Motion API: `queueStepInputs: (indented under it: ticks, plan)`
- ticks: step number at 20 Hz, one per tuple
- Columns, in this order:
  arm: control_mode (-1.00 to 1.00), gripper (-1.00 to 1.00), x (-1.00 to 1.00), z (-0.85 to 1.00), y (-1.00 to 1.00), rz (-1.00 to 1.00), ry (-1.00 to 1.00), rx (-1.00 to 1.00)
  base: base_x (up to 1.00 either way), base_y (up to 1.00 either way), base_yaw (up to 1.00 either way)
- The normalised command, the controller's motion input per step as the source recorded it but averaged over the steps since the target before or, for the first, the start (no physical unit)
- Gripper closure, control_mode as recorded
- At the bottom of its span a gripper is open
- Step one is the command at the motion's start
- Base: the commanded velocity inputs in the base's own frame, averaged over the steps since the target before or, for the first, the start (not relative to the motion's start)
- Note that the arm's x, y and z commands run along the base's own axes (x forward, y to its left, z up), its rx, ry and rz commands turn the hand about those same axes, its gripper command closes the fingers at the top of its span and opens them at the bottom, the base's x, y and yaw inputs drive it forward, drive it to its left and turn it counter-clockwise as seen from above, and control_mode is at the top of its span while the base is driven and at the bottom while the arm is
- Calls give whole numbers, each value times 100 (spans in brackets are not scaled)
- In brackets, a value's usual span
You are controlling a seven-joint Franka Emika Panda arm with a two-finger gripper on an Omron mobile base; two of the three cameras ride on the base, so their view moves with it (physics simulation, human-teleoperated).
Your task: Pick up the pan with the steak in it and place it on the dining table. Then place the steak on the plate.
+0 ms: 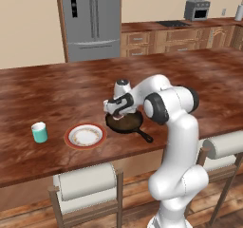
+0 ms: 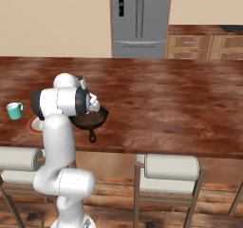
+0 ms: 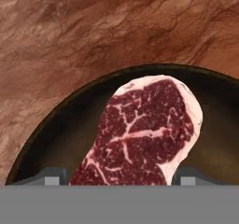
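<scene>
The black pan (image 1: 127, 125) rests on the reddish-brown dining table (image 1: 47, 91), handle (image 1: 145, 136) pointing toward the near edge. In the hand view the marbled red steak (image 3: 144, 129) lies flat in the pan (image 3: 56, 134). My gripper (image 3: 122, 176) hangs low over the pan, open, one fingertip on each side of the steak's near end. In the left base view the gripper (image 1: 117, 115) sits just above the pan's left part. The white plate with the red-orange rim (image 1: 85, 137) lies left of the pan, a small gap between them.
A teal cup (image 1: 40, 132) stands left of the plate. Cushioned stools (image 1: 86, 183) line the table's near edge. A steel fridge (image 1: 91, 18) and wooden cabinets stand behind the table.
</scene>
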Motion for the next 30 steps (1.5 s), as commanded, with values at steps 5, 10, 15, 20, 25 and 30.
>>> queueStepInputs:
  ticks: [5,10,15,20,25,30]
  plan:
    - [-100,100,-21,60,1,2,0,6,0,0,0]
    - [-100,100,-57,30,11,9,0,0,0,0,0]
    - [-100,100,-46,20,54,8,0,0,0,0,0]
    - [-100,100,-43,15,65,7,-2,0,0,0,0]
    - [-100,100,-38,3,81,4,-2,0,0,0,0]
    - [-100,100,-34,0,83,3,-4,0,0,0,0]
